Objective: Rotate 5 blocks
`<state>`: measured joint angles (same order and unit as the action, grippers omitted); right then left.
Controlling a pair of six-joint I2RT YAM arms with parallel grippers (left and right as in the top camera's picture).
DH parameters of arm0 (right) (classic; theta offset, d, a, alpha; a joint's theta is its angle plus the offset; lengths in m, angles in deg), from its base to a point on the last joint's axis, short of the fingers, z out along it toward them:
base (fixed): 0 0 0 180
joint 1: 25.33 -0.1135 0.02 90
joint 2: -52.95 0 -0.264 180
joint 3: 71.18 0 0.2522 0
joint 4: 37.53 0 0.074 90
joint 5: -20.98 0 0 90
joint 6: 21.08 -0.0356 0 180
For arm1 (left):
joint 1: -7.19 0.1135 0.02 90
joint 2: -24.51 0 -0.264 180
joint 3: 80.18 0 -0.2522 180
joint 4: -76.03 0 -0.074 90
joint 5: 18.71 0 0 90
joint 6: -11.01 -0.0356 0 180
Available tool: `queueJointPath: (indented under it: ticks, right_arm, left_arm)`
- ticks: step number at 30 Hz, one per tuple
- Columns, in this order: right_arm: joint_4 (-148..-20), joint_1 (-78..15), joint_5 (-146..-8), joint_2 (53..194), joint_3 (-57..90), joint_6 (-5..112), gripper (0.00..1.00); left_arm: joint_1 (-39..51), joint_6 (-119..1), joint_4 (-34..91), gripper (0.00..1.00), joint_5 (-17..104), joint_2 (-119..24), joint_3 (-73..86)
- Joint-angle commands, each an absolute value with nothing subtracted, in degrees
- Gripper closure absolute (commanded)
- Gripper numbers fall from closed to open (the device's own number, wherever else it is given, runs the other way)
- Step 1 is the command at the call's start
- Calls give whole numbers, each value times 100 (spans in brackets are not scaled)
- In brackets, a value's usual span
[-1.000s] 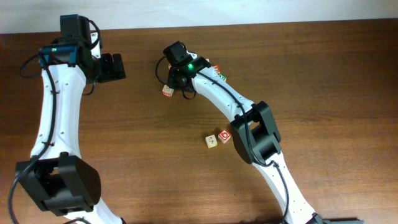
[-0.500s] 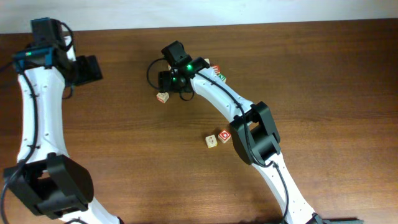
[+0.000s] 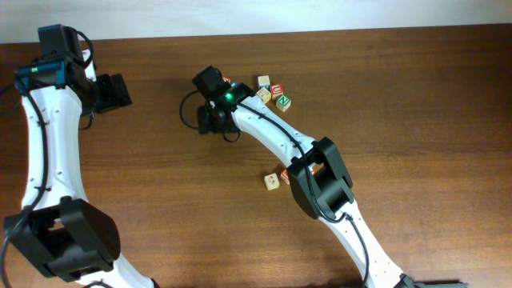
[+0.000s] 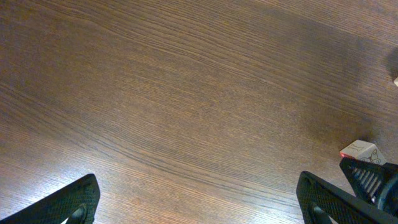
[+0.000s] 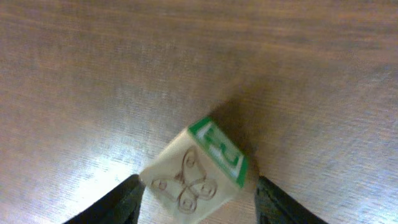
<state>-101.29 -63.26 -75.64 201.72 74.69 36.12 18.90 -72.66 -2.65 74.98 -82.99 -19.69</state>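
Note:
A pale wooden block with a butterfly drawing and a green-framed letter lies turned at an angle on the table. My right gripper stands open around it, the left finger close to its corner and the right finger apart from it. From above, the right gripper hides this block. Several blocks cluster behind the right arm, and a pair lies mid-table, one partly under the arm. My left gripper hangs wide open over bare wood at the far left, its fingers holding nothing.
The right arm stretches diagonally across the middle of the table. A pale block with a red edge shows at the right border of the left wrist view. The table's back edge runs close behind the cluster.
The right gripper has slid left and toward me and now sits over the block it had set down to its left. The left arm swung left, then held still.

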Motion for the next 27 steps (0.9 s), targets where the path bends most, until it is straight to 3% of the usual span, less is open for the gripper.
queueJointPath:
  ticks: [1, 3, 7, 10, 15, 22, 27]
  right_arm:
    - [-9877, -6308, -7448, 20210, 7456, 4056, 33]
    - [-9748, -6308, -7437, 20210, 7456, 4463, 34]
    - [-9816, -6311, -7456, 20210, 7454, 4922, 56]
    - [-10140, -6308, -7454, 20210, 7454, 4919, 63]
    - [-11077, -6308, -7459, 20203, 7694, 4917, 65]
    - [-13945, -6343, -7915, 20205, 8033, 4906, 64]
    - [-14688, -6435, -7915, 20205, 7880, 4898, 62]
  left_arm:
    - [1909, -7216, -278, 1, 7544, -8328, -2112]
    - [1909, -7216, -281, 1, 7541, -8328, -2112]
    - [1909, -7216, -287, 1, 7544, -8328, -2112]
    - [1907, -7216, -285, 1, 7544, -8328, -2114]
    - [1907, -7216, -289, 0, 7544, -8328, -2112]
    - [1907, -7216, -313, 1, 7539, -8328, -2112]
    - [1907, -7216, -318, 1, 7539, -8328, -2112]
